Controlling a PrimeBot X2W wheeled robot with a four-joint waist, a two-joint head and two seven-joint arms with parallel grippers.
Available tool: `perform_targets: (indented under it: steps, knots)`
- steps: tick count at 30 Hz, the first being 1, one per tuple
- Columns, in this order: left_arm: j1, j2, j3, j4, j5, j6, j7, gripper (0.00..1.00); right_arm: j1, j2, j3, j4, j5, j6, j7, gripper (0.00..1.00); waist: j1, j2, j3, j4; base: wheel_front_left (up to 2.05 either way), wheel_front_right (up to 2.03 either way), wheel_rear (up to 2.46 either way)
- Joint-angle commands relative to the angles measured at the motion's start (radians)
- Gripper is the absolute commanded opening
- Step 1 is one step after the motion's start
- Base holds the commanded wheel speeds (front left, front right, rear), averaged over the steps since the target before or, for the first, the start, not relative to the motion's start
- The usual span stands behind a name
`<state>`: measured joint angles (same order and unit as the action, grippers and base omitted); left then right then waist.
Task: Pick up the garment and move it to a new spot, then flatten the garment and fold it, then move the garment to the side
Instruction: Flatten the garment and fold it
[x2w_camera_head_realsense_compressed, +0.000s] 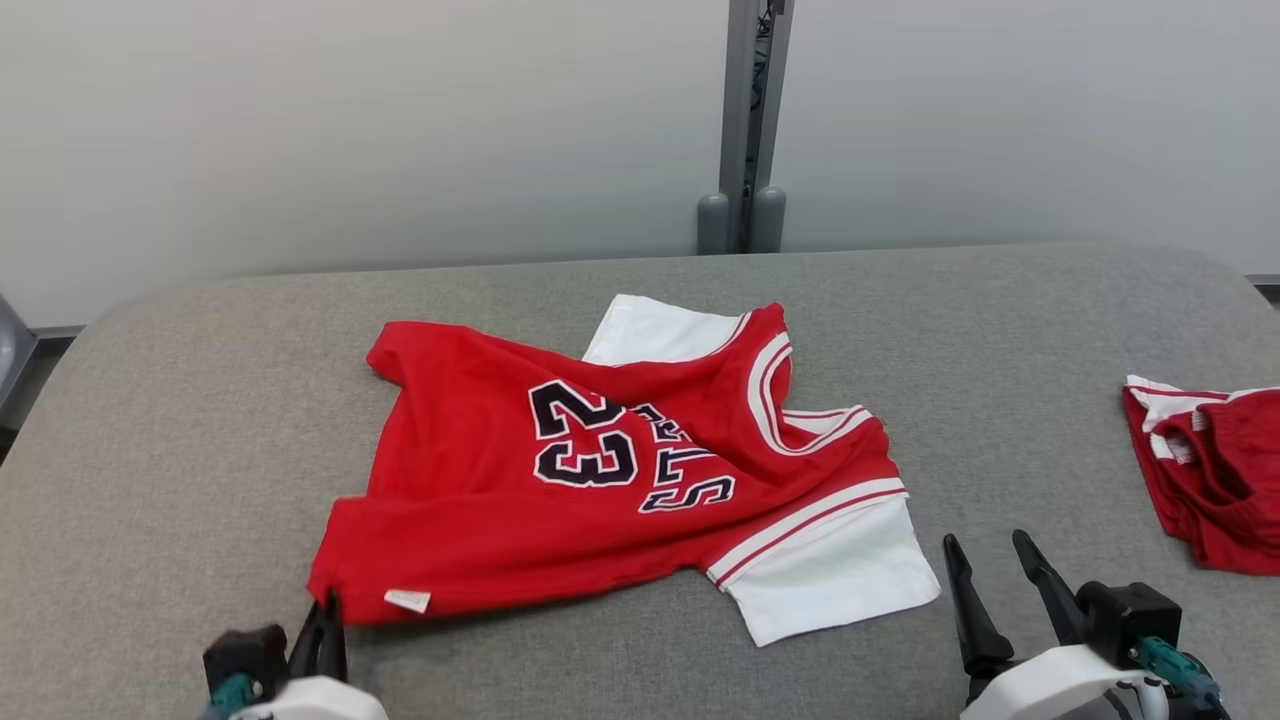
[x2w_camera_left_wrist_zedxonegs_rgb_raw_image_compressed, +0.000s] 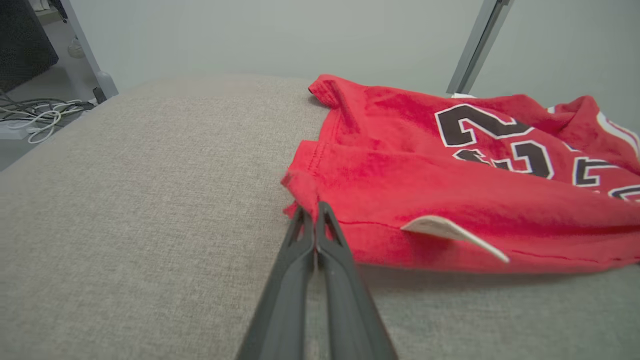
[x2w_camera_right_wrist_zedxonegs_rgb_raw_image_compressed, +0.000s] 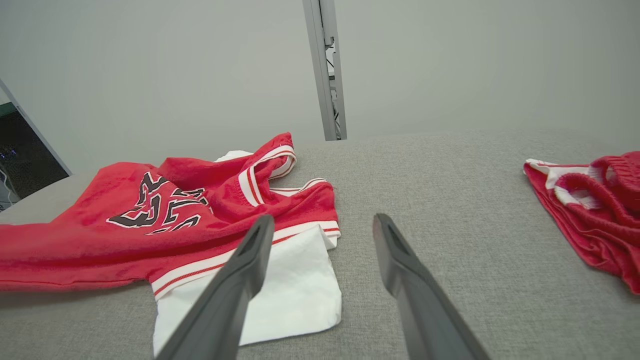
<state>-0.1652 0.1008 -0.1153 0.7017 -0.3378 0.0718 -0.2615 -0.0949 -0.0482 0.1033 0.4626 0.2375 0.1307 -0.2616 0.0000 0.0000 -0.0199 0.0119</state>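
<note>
Head view shows the left gripper (x2w_camera_head_realsense_compressed: 329, 603) clamped on the seven-o'clock corner of the red jersey (x2w_camera_head_realsense_compressed: 480, 510), the right gripper (x2w_camera_head_realsense_compressed: 985, 542) spread wide and empty at its four o'clock.

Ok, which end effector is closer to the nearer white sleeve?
Right. The right end effector stands open just beside the white sleeve; the left end effector pinches the jersey at its opposite hem.
</note>
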Motion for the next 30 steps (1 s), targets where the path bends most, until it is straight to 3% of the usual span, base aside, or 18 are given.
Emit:
perform_targets:
  steps: [1, 2, 3, 9, 18, 30]
  knots:
    - [0.033, 0.001, 0.009, -0.03, 0.03, 0.013, -0.005, 0.31, 0.01, -0.006, -0.002, -0.001, -0.006, 0.0, -0.005, 1.0, 0.0, 0.0, -0.005, -0.009, 0.0, 0.0, 0.0]
    - [0.058, 0.0, 0.016, -0.04, 0.041, 0.022, -0.005, 0.49, 0.011, -0.006, -0.001, -0.001, -0.007, 0.0, -0.005, 1.0, 0.0, 0.0, -0.007, -0.013, 0.0, 0.0, 0.0]
    - [0.081, -0.002, 0.024, -0.047, 0.05, 0.027, -0.005, 1.0, 0.013, -0.006, 0.001, 0.0, -0.009, 0.0, -0.005, 1.0, 0.0, 0.0, -0.008, -0.019, 0.0, 0.0, 0.0]
    - [0.148, -0.011, 0.09, -0.148, 0.123, 0.056, -0.005, 1.0, 0.016, -0.006, 0.004, -0.01, -0.022, 0.0, -0.005, 1.0, 0.0, 0.0, -0.011, -0.045, 0.0, 0.0, 0.0]
    - [0.206, -0.026, 0.137, -0.29, 0.24, 0.045, -0.005, 1.0, 0.027, -0.006, 0.021, -0.055, -0.04, 0.0, -0.005, 1.0, 0.0, 0.0, -0.025, -0.072, 0.0, 0.0, 0.0]
    - [0.235, -0.043, 0.148, -0.312, 0.257, 0.033, -0.005, 1.0, 0.042, -0.006, 0.024, -0.074, -0.05, 0.0, -0.005, 1.0, 0.0, 0.0, -0.026, -0.07, 0.0, 0.0, 0.0]
